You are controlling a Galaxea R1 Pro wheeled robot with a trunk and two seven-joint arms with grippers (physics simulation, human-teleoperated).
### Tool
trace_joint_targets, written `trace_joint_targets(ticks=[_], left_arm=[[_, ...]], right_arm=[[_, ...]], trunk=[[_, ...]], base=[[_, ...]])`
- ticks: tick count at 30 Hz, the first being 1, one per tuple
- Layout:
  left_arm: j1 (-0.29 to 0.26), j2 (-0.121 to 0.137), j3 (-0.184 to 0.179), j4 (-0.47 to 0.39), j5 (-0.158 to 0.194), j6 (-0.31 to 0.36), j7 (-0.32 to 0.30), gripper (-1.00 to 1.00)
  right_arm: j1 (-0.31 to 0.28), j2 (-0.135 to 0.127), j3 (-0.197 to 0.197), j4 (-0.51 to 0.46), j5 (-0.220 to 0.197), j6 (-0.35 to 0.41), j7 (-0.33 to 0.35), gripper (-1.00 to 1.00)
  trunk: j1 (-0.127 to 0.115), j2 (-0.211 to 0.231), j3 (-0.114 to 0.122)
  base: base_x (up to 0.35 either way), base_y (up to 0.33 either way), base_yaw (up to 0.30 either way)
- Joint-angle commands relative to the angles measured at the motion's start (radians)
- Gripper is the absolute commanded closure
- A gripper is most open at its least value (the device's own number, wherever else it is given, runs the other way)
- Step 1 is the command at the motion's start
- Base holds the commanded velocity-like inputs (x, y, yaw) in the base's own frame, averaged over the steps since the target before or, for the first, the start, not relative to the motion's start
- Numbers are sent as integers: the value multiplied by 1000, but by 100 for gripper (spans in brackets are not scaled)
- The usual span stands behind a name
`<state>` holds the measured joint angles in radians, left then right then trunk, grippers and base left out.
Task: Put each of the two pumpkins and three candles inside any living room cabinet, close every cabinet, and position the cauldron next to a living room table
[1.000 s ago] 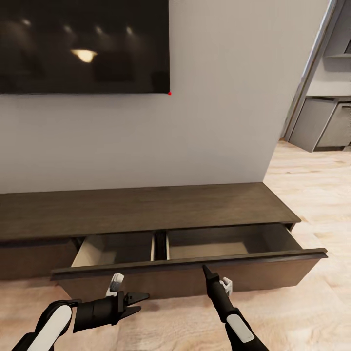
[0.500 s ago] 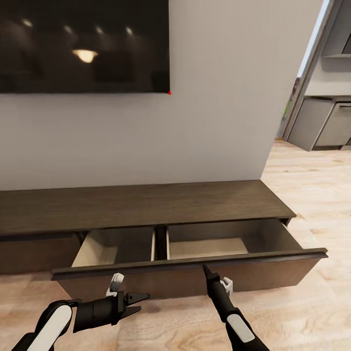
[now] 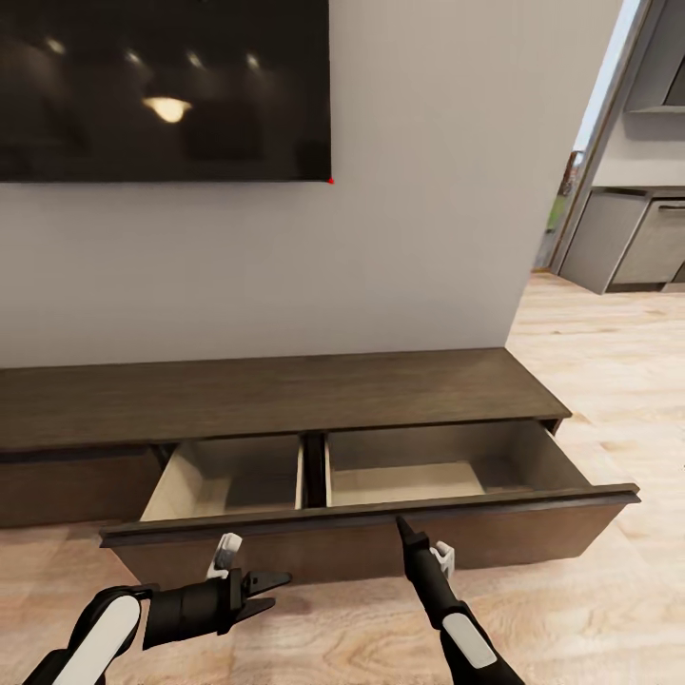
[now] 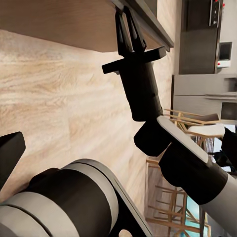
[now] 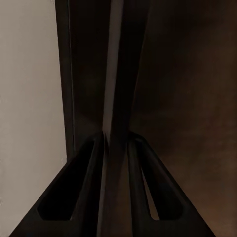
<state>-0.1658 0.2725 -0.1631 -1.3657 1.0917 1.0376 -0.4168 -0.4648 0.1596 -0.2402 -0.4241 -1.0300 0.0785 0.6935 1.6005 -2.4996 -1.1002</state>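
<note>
Cabinet (image 3: 285, 404) drawer out | right pincer (image 3: 401, 525) apparently clamped on its front edge

The right gripper (image 4: 129, 30) touches the cabinet (image 4: 59, 22) drawer front's edge, above the wood floor (image 4: 64, 98).

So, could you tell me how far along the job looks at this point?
Done: the cabinet drawer is pulled out, its two pale compartments empty. In hand: the right gripper is pinched on the drawer front's top edge; the left gripper hangs free in front. Left: loading pumpkins and candles, closing up, placing the cauldron.
</note>
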Motion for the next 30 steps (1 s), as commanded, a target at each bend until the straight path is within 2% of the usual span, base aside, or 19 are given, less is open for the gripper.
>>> trace_joint_targets(ticks=[1, 30], left_arm=[[-1, 1, -1, 0, -6, 1, -8, -100], [0, 1, -1, 0, -6, 1, -8, -100]], right_arm=[[0, 6, 31, 1, -1, 12, 12, 100], [0, 6, 31, 1, -1, 12, 12, 100]], trunk=[[0, 0, -1], [0, 0, -1]], base=[[-42, 0, 0], [-65, 0, 0]])
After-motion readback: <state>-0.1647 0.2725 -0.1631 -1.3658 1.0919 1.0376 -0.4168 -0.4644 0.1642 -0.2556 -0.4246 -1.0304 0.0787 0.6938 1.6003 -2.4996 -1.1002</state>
